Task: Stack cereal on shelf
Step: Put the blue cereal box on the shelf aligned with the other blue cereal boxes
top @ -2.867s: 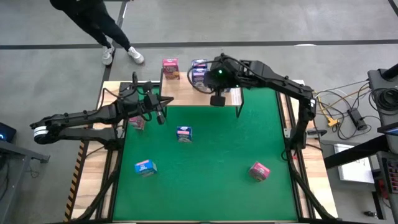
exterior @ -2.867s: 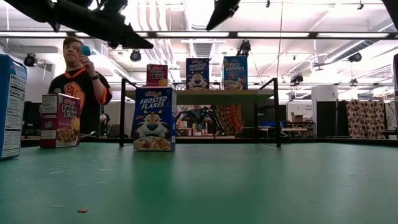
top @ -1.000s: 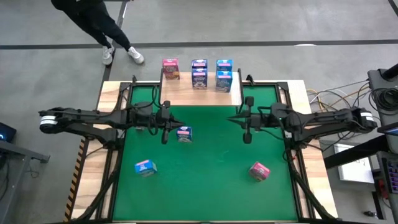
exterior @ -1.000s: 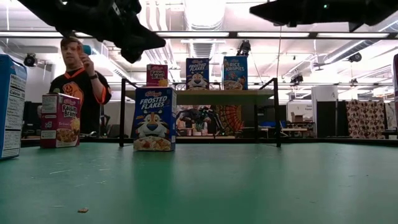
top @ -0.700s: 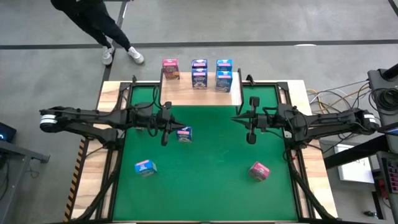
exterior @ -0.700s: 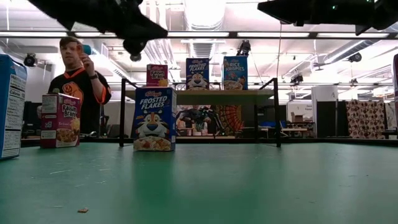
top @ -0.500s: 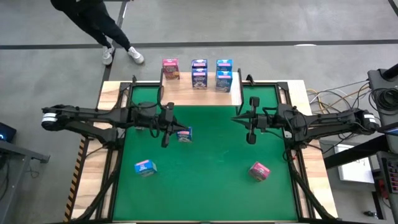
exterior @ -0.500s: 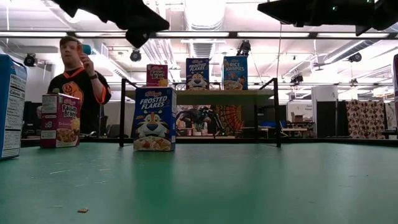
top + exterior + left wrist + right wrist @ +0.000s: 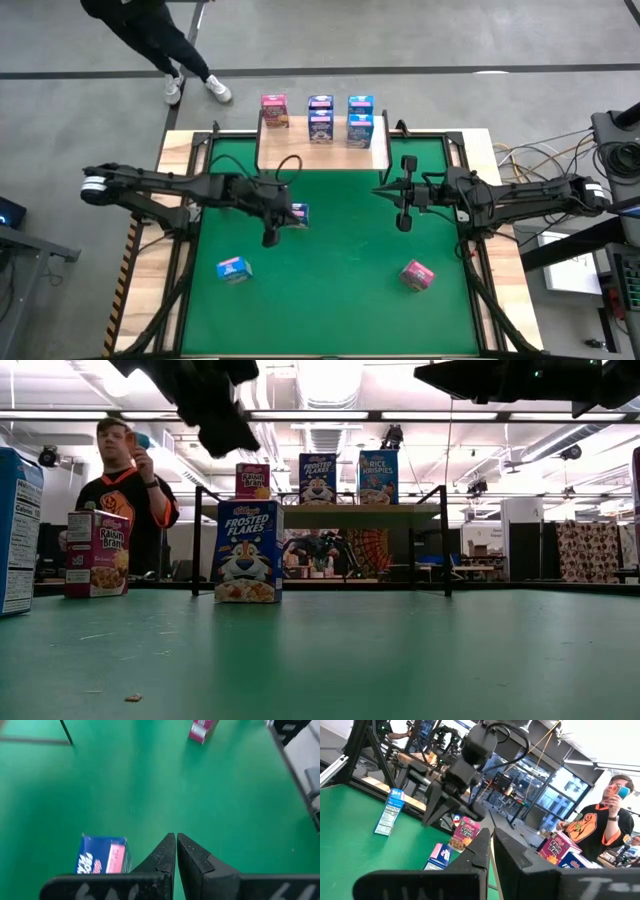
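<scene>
1. Left gripper hangs over the green mat with its fingers pressed together and empty, just beside the blue cereal box standing mid-mat; right gripper hovers opposite, also closed on nothing.
2. Nearer the front edge, another blue box and a pink box lie well apart.
3. These cartons look light, thin-walled and easily crushed or tipped, so a gentle pinch across the narrow sides seems best.
4. Farthest off, the shelf carries several boxes along its back edge.
</scene>
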